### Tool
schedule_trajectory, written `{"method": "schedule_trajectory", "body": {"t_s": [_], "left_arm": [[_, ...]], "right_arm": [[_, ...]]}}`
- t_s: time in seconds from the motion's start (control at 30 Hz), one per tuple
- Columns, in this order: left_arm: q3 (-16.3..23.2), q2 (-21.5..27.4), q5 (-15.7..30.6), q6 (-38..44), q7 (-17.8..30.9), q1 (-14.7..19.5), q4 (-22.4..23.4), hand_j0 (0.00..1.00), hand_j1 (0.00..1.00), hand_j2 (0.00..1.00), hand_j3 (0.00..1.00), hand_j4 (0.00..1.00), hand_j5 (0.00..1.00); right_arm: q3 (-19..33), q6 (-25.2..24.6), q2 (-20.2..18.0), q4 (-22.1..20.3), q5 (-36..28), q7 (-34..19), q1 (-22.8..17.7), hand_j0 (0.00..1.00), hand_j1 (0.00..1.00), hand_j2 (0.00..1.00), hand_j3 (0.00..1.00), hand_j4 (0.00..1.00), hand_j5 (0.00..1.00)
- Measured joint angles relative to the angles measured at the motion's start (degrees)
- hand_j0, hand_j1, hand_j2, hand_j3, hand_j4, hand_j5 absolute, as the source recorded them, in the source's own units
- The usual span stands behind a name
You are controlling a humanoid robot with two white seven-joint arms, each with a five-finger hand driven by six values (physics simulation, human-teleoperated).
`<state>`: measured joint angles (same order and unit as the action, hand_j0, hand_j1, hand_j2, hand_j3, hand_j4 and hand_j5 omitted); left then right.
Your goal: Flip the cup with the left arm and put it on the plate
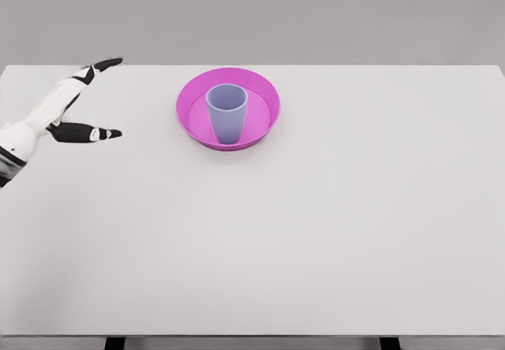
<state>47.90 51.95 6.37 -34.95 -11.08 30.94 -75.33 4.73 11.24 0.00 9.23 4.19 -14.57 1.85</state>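
A pale blue cup (227, 113) stands upright, mouth up, inside the magenta plate (189, 117) at the back middle of the white table. My left hand (99, 98) hovers well to the left of the plate, near the table's left edge. Its fingers are spread wide, thumb low and fingers high, with nothing held between them. A clear gap of tabletop separates the hand from the plate.
The white table (316, 224) spans the whole view, with its front edge near the bottom and dark legs just below. A plain grey wall lies behind it.
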Motion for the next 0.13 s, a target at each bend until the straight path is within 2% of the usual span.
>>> {"method": "schedule_trajectory", "body": {"t_s": [0.13], "left_arm": [[0.0,1.1,-2.1,0.0,1.3,-0.1,0.3,1.0,1.0,1.0,1.0,1.0,1.0]], "right_arm": [[0.0,0.0,0.0,0.0,0.0,0.0,0.0,1.0,1.0,1.0,1.0,1.0,1.0]]}}
